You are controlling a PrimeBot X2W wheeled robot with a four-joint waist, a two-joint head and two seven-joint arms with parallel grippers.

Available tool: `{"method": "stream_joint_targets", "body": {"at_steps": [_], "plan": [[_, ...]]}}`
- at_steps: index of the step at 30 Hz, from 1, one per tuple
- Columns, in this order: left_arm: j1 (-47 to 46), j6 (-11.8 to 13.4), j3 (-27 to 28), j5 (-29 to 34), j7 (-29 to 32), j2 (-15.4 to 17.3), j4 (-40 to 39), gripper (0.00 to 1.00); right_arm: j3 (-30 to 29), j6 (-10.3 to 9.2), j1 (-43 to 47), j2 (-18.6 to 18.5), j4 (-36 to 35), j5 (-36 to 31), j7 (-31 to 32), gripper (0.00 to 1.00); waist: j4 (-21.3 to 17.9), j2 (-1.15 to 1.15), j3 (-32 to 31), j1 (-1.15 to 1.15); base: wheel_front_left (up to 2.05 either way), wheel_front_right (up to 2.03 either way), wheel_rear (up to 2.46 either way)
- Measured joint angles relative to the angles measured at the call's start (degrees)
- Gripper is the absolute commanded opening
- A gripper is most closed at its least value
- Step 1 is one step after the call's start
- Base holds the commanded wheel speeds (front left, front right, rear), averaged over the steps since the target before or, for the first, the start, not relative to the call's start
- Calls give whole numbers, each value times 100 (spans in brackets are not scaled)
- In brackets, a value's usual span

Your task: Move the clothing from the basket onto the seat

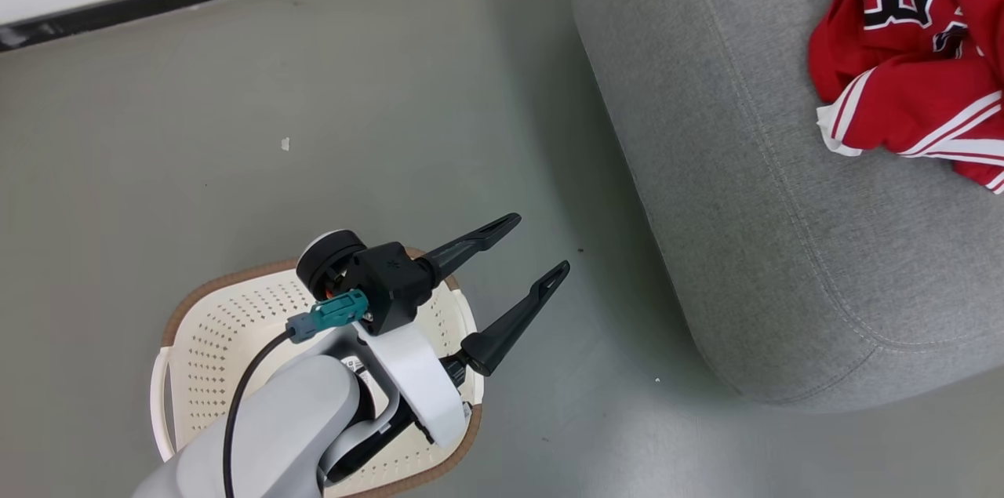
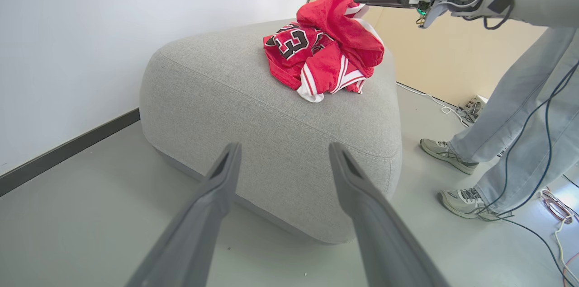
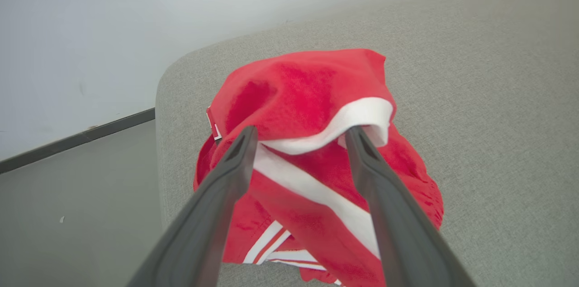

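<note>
The red sports clothing with white stripes and black-and-white numbers [image 1: 910,82] lies in a crumpled heap on top of the big grey cloth seat with round corners [image 1: 745,169]. In the head view it is over at the seat's right side. The long dark right fingers [image 3: 221,187] are spread wide apart just above the heap. A white edge of the red cloth hangs across their tips. The cloth is puffed up there, higher than the rest of the heap, and nothing is pinched between the fingers. In the left wrist view the right arm reaches in from the right, and its finger tips touch that raised bit of cloth. The cream-white plastic basket with little holes and a brown rim [image 1: 227,372] stands on the smooth grey floor [image 1: 314,129], apart from the seat and to its left in the head view. The left fingers [image 1: 471,243] are wide open too, with nothing in them. They hang over the basket's right end and point toward the seat. A person in pale trousers and grey shoes [image 2: 520,110] stands on the floor beside the seat, and thin cables [image 2: 549,214] lie near their feet.
</note>
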Motion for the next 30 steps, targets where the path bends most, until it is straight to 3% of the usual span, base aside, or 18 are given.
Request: {"method": "stream_joint_targets", "body": {"at_steps": [11,16,30], "plan": [[109,-1,29,-55,-148,-41,116,100,146,0,311,-269,3,492,405,100,-39,0,-303,0,0,0,0],[196,1,131,-81,-296,-49,176,100,191,0,350,-482,-346,492,302,100,-39,0,-482,0,0,0,0],[376,163,399,-89,-497,52,376,100,475,0,387,-505,-1103,580,-76,100,43,0,-882,0,0,0,0]]}}
